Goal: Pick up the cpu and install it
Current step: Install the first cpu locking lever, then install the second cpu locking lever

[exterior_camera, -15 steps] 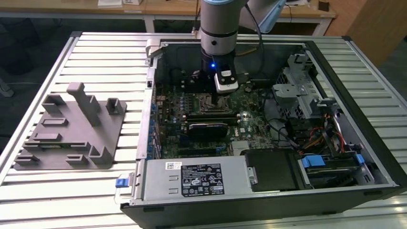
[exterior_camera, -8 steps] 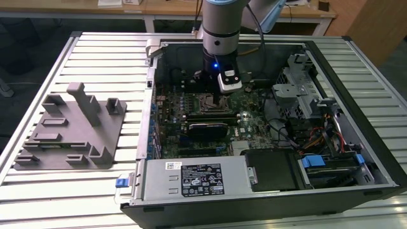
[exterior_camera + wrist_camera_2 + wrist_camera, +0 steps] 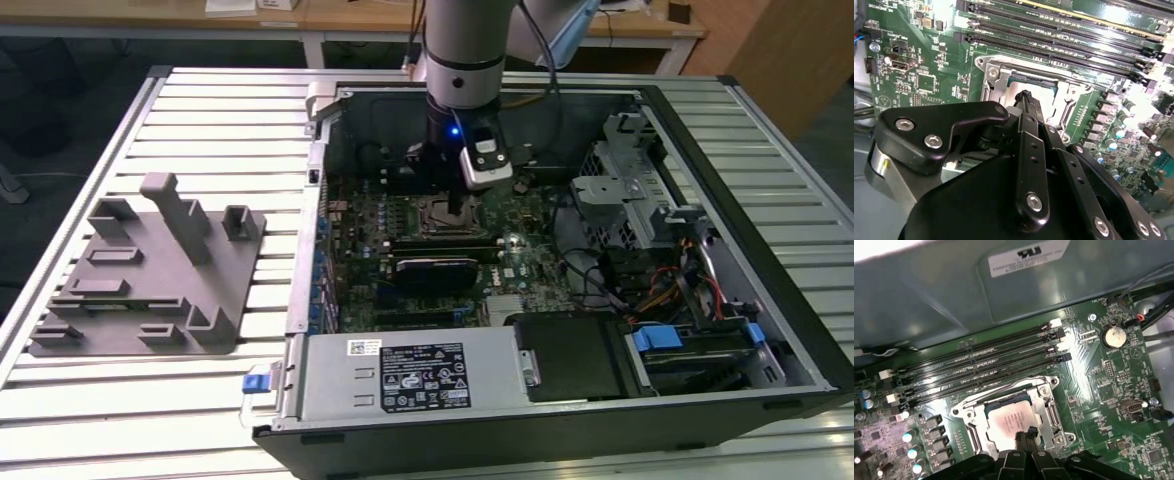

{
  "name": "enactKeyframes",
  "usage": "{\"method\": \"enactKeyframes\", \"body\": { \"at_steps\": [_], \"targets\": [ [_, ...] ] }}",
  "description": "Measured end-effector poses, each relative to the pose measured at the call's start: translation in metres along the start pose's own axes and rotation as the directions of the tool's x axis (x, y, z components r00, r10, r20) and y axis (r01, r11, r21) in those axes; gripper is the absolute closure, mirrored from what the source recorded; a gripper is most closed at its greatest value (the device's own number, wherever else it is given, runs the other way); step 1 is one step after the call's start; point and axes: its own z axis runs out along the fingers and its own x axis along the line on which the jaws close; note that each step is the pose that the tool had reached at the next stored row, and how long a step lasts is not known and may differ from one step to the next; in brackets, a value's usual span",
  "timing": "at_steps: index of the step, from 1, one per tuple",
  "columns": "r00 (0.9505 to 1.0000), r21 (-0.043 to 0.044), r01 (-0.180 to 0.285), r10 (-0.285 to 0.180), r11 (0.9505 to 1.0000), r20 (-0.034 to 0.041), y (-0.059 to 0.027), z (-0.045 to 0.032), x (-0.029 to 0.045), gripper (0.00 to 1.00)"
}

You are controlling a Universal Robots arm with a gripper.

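Fingertips of the gripper [image 3: 1025, 434] are pressed together, their tips right over the cpu [image 3: 1013, 421], at its near edge. Under the tips, the cpu lies flat in the metal socket frame [image 3: 1046, 399] on the motherboard [image 3: 1104, 390]. Beyond the fingers run the black memory slots [image 3: 979, 365], then the case wall [image 3: 954, 295].
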Motion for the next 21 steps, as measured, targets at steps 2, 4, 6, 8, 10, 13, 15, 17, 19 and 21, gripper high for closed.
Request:
{"method": "enactKeyframes", "body": {
  "at_steps": [2,4,6,8,10,13,15,17,19,21],
  "targets": [
    [1.0,0.0004,0.002,-0.002,1.0,0.0001,0.0,-0.0038,-0.0002,0.89],
    [1.0,0.0005,0.003,-0.003,1.0,0.0001,0.0,-0.0068,-0.0003,0.89],
    [1.0,0.0004,0.003,-0.003,1.0,0.0002,0.0001,-0.0078,-0.0004,0.89],
    [1.0,0.0003,0.003,-0.003,1.0,0.0002,0.0001,-0.0078,-0.0004,0.89],
    [1.0,0.0005,0.004,-0.004,1.0,0.0001,0.0001,-0.0079,-0.0004,0.89],
    [1.0,0.0004,0.004,-0.004,1.0,0.0002,0.0001,-0.0079,-0.0004,0.89],
    [1.0,0.0005,0.004,-0.004,1.0,0.0002,0.0001,-0.0079,-0.0004,0.89],
    [1.0,0.0005,0.004,-0.004,1.0,0.0002,0.0001,-0.0079,-0.0004,0.89],
    [1.0,0.0004,0.004,-0.004,1.0,0.0002,0.0,-0.008,-0.0004,0.89],
    [1.0,0.0008,0.004,-0.004,1.0,0.0001,0.0,-0.0091,-0.0004,0.89]
  ]
}}
